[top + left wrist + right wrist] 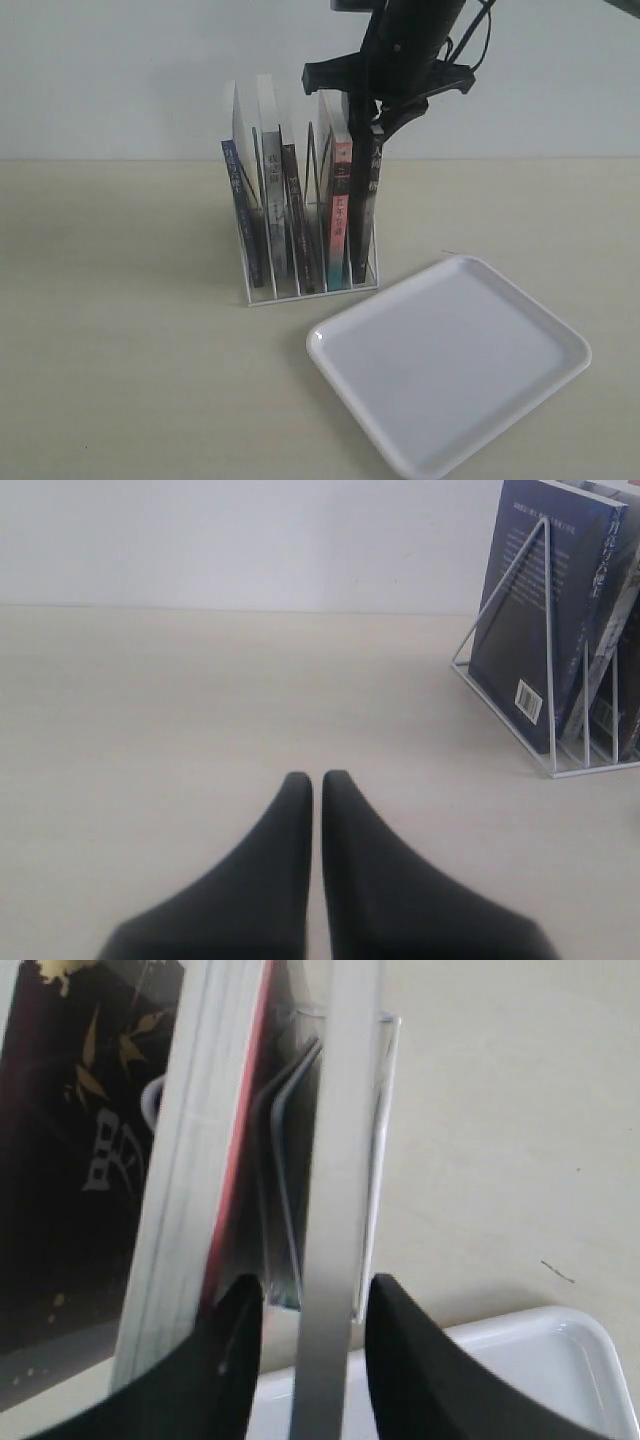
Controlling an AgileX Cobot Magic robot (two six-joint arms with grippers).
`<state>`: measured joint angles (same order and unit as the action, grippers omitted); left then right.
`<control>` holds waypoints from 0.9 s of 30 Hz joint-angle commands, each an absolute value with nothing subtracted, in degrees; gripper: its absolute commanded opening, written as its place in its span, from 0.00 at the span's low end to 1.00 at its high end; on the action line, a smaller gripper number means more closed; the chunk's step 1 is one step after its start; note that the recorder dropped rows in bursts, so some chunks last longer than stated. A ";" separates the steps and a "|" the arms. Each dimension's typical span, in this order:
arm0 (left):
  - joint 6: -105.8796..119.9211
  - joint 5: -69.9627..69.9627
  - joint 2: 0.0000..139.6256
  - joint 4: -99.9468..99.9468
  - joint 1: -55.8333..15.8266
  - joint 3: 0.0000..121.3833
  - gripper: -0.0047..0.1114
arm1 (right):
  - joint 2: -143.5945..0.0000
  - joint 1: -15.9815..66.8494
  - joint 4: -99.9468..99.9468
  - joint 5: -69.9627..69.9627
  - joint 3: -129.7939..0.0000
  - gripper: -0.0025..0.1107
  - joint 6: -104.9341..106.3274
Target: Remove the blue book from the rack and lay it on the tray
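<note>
The white wire rack (262, 297) stands at mid-table with several upright books. At its right end is the thin blue book (367, 200) with a dark spine and white characters, its foot still in its slot. My right gripper (366, 130) comes down from above and is open. In the right wrist view its fingers straddle the book's grey page edge (335, 1160), with a small gap on each side of the right gripper (312, 1285). The white tray (450, 360) lies empty to the front right of the rack. My left gripper (317, 777) is shut and empty over bare table, left of the rack (548, 680).
A pink-spined book (341, 200) stands right beside the straddled one, showing as a thick block with a red cover (190, 1160). A dark book (292, 200) and a grey one fill the middle slots. Another blue-covered book (540, 600) occupies the left end. The tray's corner (540, 1360) lies below the right gripper.
</note>
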<state>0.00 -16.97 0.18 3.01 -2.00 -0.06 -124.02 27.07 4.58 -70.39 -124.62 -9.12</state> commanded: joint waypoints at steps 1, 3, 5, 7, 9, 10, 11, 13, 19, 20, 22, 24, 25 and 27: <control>0.00 -16.72 0.00 3.24 -1.89 0.00 0.08 | -120.81 27.16 3.65 -69.96 -124.68 0.33 -9.75; 0.00 -16.72 0.00 3.24 -1.89 0.00 0.08 | -118.90 27.16 3.53 -69.96 -124.68 0.33 -10.17; 0.00 -16.72 0.00 3.24 -1.89 0.00 0.08 | -117.18 27.16 3.67 -69.96 -124.68 0.33 -10.17; 0.00 -16.72 0.00 3.24 -1.89 0.00 0.08 | -115.72 27.16 4.64 -69.96 -124.68 0.33 -10.17; 0.00 -16.72 0.00 3.24 -1.89 0.00 0.08 | -114.95 27.39 6.54 -69.96 -124.68 0.33 -10.17; 0.00 -16.72 0.00 3.24 -1.89 0.00 0.08 | -114.83 27.70 7.08 -69.96 -124.68 0.33 -10.17; 0.00 -16.72 0.00 3.24 -1.89 0.00 0.08 | -114.85 28.21 7.05 -69.96 -124.68 0.33 -10.17; 0.00 -16.72 0.00 3.24 -1.89 0.00 0.08 | -115.12 29.53 6.62 -69.96 -124.68 0.33 -10.17; 0.00 -16.72 0.00 3.24 -1.89 0.00 0.08 | -116.84 32.53 2.67 -69.96 -124.68 0.33 -12.00; 0.00 -16.72 0.00 3.24 -1.89 0.00 0.08 | -117.08 32.53 1.38 -69.96 -124.68 0.33 -13.62; 0.00 -16.72 0.00 3.24 -1.89 0.00 0.08 | -117.37 32.53 1.38 -69.96 -124.68 0.33 -14.41; 0.00 -16.72 0.00 3.24 -1.89 0.00 0.08 | -117.80 32.53 1.19 -69.96 -124.68 0.33 -14.42; 0.00 -16.72 0.00 3.24 -1.89 0.00 0.08 | -117.91 32.53 1.19 -69.96 -124.68 0.33 -14.42; 0.00 -16.72 0.00 3.24 -1.89 0.00 0.08 | -118.42 32.53 1.19 -69.96 -124.68 0.33 -14.42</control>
